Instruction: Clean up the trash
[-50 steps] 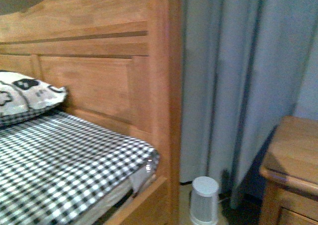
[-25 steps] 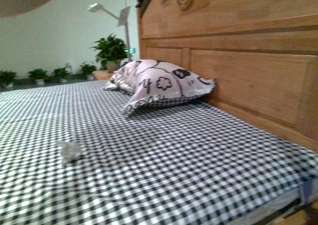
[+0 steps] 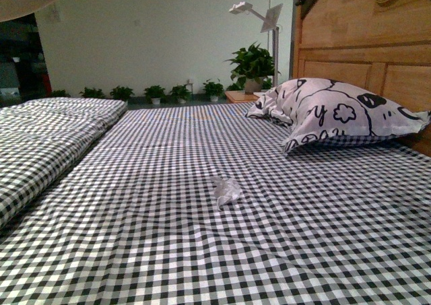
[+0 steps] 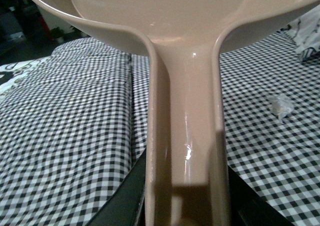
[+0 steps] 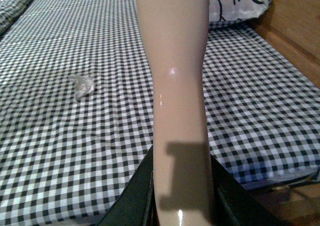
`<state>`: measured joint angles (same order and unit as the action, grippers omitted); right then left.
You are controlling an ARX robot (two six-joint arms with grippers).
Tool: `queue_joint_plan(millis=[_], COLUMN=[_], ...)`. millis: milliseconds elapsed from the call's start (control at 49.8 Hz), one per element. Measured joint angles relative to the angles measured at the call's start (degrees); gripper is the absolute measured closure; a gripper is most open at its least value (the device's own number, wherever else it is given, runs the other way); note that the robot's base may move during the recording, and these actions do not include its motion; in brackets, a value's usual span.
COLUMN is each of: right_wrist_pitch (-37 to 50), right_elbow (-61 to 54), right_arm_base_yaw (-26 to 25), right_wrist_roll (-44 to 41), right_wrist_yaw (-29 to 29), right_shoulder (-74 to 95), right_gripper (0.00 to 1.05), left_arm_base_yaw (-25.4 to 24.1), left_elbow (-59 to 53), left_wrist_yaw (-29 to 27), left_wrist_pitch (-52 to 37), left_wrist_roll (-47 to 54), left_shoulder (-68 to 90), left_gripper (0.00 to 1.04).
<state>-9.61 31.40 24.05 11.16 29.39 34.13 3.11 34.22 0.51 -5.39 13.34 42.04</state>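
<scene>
The trash [image 3: 225, 190], a small crumpled white paper wad, lies on the black-and-white checked bed sheet [image 3: 161, 238] near the middle. It also shows in the left wrist view [image 4: 280, 105] and in the right wrist view [image 5: 81, 85]. My left gripper [image 4: 186, 206] is shut on the handle of the beige dustpan [image 4: 185, 61], held above the sheet, apart from the wad. My right gripper [image 5: 180, 206] is shut on the beige brush handle [image 5: 175, 76], also above the sheet. The brush head is out of view. Neither arm shows in the front view.
A large white pillow with black cartoon print [image 3: 337, 113] rests against the wooden headboard [image 3: 363, 42] at the right. A folded checked quilt lies on the bed at the left. Potted plants [image 3: 252, 66] and a lamp [image 3: 259, 15] stand along the far wall.
The front view has swung left, from the headboard corner and curtain to the bed. The wad now sits near the picture's middle and the pillow at the right.
</scene>
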Motion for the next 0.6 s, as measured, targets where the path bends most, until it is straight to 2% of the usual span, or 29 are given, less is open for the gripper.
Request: queue_joint_plan(millis=[120, 261, 341, 402, 602], right_wrist_pitch=[0.00, 0.00, 0.00, 0.00, 0.00], right_elbow=[0.00, 0.00, 0.00, 0.00, 0.00], right_arm_base_yaw=[-0.17, -0.17, -0.17, -0.17, -0.17], right_wrist_roll=[0.00, 0.00, 0.00, 0.00, 0.00], right_wrist_yaw=[0.61, 0.50, 0.44, 0.48, 0.46], right_shoulder=[-0.11, -0.11, -0.11, -0.13, -0.13], right_gripper=[0.84, 0.84, 0.84, 0.84, 0.84], left_arm_base_yaw=[0.26, 0.28, 0.81, -0.26, -3.80], left_elbow=[0.00, 0.11, 4.44, 5.81, 13.44], left_wrist_yaw=[1.18, -0.04, -3.10, -1.92, 5.09], left_wrist_pitch=[0.00, 0.59, 12.37, 15.65, 13.14], left_wrist_roll=[0.11, -0.42, -8.04, -11.32, -9.84], left_shoulder=[0.11, 0.17, 2.08, 4.87, 13.94], left_gripper=[0.79, 0.79, 0.79, 0.79, 0.79])
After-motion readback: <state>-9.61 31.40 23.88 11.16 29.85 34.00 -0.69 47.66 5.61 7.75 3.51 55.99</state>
